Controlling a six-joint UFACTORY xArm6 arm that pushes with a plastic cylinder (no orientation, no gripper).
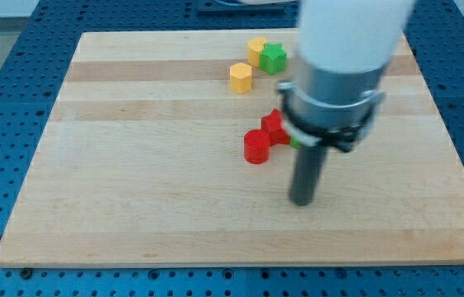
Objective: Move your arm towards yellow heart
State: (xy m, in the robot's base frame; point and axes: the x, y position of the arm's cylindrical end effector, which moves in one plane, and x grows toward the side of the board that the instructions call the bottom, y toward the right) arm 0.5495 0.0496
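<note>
My tip [302, 200] rests on the board toward the view's bottom, below and right of the red cylinder [257, 147]. Two yellow blocks lie near the view's top. One [255, 49] touches the green star [274, 58] and looks like the heart. The other [241, 77], below and left of it, looks like a hexagon. Both are far above and left of my tip. The red star [274, 125] sits just above and right of the red cylinder, partly behind the arm. Only a green sliver [295, 143] of the green cylinder shows. The blue blocks are hidden behind the arm.
The blurred arm body [335, 74] covers the board's upper right part. The wooden board [133, 165] lies on a blue perforated table [1, 99].
</note>
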